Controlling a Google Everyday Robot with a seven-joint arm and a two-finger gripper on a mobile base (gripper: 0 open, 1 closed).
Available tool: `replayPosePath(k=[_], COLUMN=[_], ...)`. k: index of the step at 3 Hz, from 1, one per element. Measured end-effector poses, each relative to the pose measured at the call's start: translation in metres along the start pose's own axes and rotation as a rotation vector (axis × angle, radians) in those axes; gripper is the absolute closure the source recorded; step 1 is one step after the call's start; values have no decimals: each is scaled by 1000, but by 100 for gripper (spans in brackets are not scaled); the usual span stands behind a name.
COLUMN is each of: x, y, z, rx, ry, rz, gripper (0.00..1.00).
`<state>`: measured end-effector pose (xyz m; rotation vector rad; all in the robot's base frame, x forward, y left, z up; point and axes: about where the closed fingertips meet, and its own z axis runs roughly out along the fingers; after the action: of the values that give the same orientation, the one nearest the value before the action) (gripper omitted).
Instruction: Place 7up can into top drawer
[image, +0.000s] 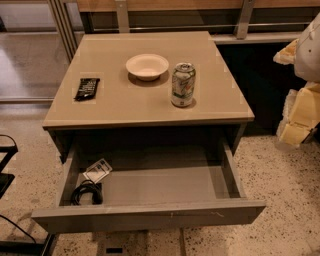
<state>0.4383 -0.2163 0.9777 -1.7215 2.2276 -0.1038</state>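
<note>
The 7up can (183, 85) stands upright on the tan table (120, 107), right of the middle, beside the white bowl. It is white-silver with green markings and a silver top. The top drawer (150, 216) is pulled wide open below the tabletop, and its grey floor shows. My gripper (299, 107) is at the right edge of the camera view, white and pale yellow. It is to the right of the table, apart from the can, and holds nothing that I can see.
A white bowl (147, 66) sits at the back middle of the table. A black snack packet (87, 88) lies at its left. In the drawer's left end lie a coiled black cable (86, 194) and a small white packet (98, 170). The floor is speckled.
</note>
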Motion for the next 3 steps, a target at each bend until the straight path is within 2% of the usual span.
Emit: replayPosePath(k=[1, 2, 3], x=[0, -2, -14], y=[-1, -25, -58], z=[0, 8, 24], rx=[5, 33, 57], ry=[1, -26, -70], rz=[1, 22, 38], gripper=[0, 0, 0])
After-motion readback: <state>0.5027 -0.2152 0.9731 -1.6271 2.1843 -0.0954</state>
